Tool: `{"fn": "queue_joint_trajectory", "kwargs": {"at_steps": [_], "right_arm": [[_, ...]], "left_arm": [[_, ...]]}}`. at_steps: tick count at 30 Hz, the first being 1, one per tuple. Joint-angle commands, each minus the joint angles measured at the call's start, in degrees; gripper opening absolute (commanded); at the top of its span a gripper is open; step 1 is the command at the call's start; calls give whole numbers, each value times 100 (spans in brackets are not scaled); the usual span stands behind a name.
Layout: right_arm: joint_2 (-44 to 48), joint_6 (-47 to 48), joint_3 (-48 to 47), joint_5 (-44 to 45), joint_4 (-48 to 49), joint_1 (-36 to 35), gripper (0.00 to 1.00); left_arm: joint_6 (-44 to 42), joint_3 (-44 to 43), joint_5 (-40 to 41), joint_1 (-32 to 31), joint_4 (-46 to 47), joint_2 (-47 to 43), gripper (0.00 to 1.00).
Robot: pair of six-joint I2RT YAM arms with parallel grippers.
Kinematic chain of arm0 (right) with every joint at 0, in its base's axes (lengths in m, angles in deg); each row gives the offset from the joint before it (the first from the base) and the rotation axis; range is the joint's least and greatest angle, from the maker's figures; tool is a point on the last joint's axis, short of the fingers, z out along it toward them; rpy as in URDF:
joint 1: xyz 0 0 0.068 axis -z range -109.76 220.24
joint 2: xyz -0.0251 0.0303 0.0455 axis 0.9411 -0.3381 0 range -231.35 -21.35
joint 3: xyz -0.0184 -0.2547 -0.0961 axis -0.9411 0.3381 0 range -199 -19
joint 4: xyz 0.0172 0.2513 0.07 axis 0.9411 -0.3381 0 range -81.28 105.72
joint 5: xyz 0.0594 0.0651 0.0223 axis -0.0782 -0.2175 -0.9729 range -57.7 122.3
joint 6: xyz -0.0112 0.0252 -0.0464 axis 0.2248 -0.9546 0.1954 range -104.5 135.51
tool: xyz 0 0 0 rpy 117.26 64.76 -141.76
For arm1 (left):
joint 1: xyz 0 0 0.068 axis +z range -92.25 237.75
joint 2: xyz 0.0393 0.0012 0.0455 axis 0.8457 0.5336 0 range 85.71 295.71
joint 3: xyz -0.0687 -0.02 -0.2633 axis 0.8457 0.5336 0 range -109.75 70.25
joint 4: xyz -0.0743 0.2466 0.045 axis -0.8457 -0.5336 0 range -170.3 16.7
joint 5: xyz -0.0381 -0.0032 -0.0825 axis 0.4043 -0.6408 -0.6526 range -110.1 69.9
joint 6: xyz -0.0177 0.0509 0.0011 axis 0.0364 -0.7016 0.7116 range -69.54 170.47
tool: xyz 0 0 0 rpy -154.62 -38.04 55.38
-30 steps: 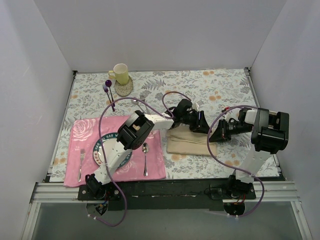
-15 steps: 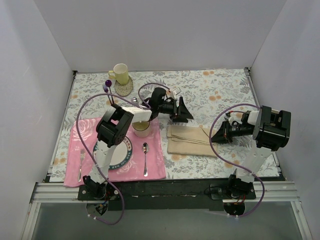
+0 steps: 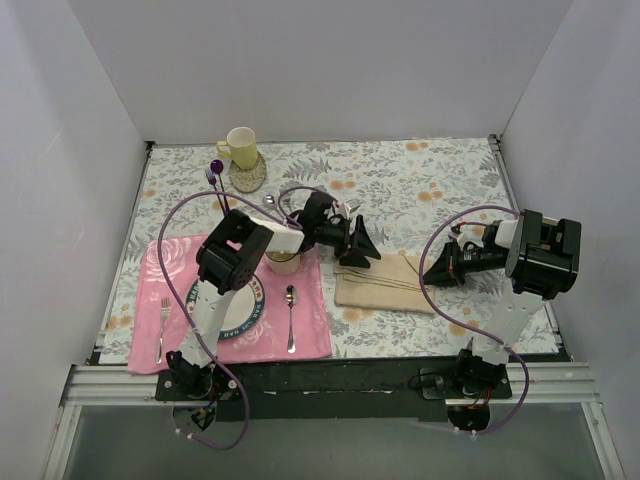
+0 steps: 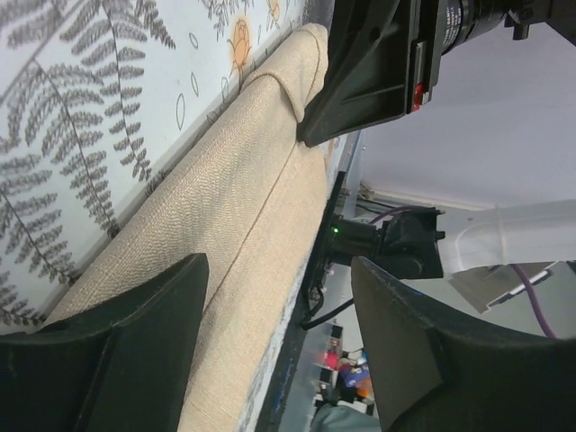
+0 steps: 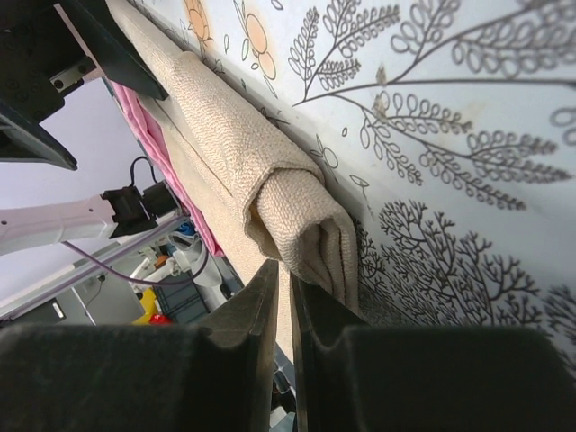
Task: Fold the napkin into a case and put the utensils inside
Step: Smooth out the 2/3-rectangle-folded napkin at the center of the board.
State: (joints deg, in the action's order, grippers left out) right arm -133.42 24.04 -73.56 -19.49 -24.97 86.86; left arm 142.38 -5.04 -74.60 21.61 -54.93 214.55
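There is one napkin (image 3: 385,285), folded. The silver cutlery comes to at least one fork (image 3: 163,325) and two spoons (image 3: 290,315). The purple-handled cutlery (image 3: 215,178) by the mug is too small to count.

There is also one each of:
- pink placemat (image 3: 150,270)
- plate (image 3: 250,305)
- beige cup (image 3: 283,263)
- yellow mug (image 3: 240,148)
- coaster (image 3: 250,178)
- floral cloth (image 3: 420,180), covering the tabletop

There are two arms, left arm (image 3: 235,260) and right arm (image 3: 540,255). They carry two grippers, left gripper (image 3: 360,258) and right gripper (image 3: 430,277).
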Motion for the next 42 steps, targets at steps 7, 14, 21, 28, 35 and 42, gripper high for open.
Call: {"fn": "queue_joint_trajectory", "kwargs": {"at_steps": [7,14,21,28,35,42], "right_arm": [[-166,228,-37,1206,456,78,14],[-210,175,-10,1224,465,78,11],[-192,175,-72,1215,386,78,11],[220,377,-291,794,-53,69,15],[993,246,-625,-129,-239,61,20],[828,-642,-503,-34,842,-89,20]], "left_arm": [[-571,-1734,466,-542,-379,167,15],[-201,-2639,800,-982,-518,862,8],[-341,-3184,1528,-1272,-1237,1372,0],[-675,-3115,2224,-1361,-2398,1662,0],[-825,-3053,2224,-1361,-2646,1741,0],[-921,-3089,2172,-1361,-2733,1759,0]]}}
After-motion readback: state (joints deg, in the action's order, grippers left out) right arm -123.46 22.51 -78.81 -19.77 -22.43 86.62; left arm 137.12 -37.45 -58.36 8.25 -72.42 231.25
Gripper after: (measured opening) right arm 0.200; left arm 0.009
